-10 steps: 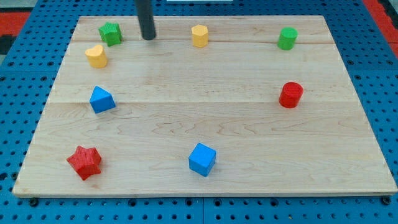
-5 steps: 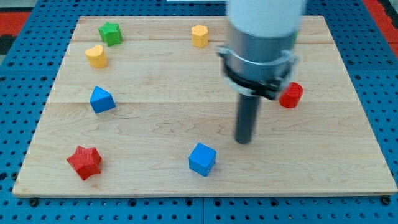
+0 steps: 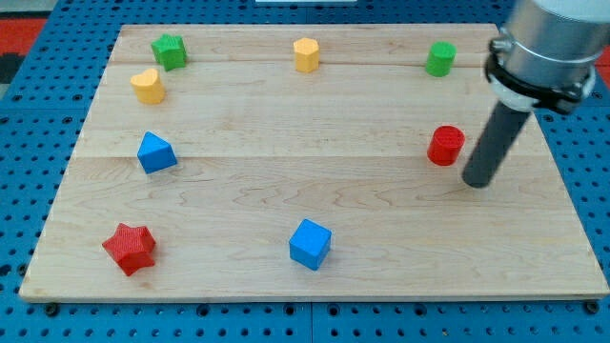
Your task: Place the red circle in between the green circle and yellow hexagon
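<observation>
My tip [image 3: 477, 181] rested on the table [image 3: 286, 200] just to the right of the red circle [image 3: 445, 145] and a little below it, close but with a thin gap showing between them. The arm carried no end effector, only the dark rod, so nothing was grasped.

The red circle sat near the table's right edge, about midway up. The green circle [image 3: 439, 59] stood well above it, near the top right. The yellow hexagon [image 3: 306, 54] sat at the top centre, well left of the green circle, with bare wood between the two.

On the left side lay a green star [image 3: 169, 50] at the top, a yellow heart [image 3: 148, 86] just below it, then a blue block [image 3: 155, 152], and a red star [image 3: 129, 248] near the bottom. A blue cube [image 3: 310, 244] sat at bottom centre.
</observation>
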